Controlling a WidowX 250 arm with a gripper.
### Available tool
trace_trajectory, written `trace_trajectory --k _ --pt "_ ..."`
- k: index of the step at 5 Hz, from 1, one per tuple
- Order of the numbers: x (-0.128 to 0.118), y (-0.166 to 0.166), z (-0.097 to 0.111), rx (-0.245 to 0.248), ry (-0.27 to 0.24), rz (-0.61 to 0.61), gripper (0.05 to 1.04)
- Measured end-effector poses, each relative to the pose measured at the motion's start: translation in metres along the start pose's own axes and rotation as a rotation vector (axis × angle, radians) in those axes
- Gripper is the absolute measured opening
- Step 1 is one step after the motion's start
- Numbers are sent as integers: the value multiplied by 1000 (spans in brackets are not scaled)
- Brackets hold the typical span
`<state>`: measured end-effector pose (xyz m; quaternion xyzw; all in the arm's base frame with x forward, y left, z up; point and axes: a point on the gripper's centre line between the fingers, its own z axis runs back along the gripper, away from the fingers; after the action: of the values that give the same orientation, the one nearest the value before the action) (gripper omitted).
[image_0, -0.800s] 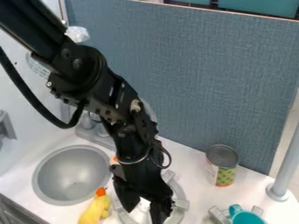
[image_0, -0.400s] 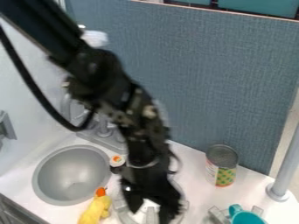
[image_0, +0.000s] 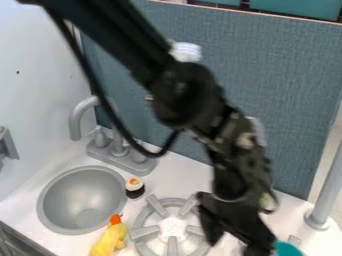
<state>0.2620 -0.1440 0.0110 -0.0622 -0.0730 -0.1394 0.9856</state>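
Hand (image_0: 234, 245), black and angular, hangs spread wide near a smooth, rounded teal cup (image_0: 288, 249).

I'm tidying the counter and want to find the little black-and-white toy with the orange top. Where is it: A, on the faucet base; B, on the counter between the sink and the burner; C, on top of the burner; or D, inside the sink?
B: the black-and-white toy sits just past the sink's rim, short of the burner.
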Motion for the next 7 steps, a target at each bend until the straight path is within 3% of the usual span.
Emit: trace_trajectory --k 1,2,3,4,6,7 --pt "16 -12 -11 46 18 4 1001" --pt "24 -6 -22 107 1 91 1001" --pt "30 1 -37 188 26 165 1001" --pt "38 4 -49 224 16 187 1001" --pt "45 -4 -62 124 -101 256 1001" --pt "37 -1 -77 149 -45 269 1001"
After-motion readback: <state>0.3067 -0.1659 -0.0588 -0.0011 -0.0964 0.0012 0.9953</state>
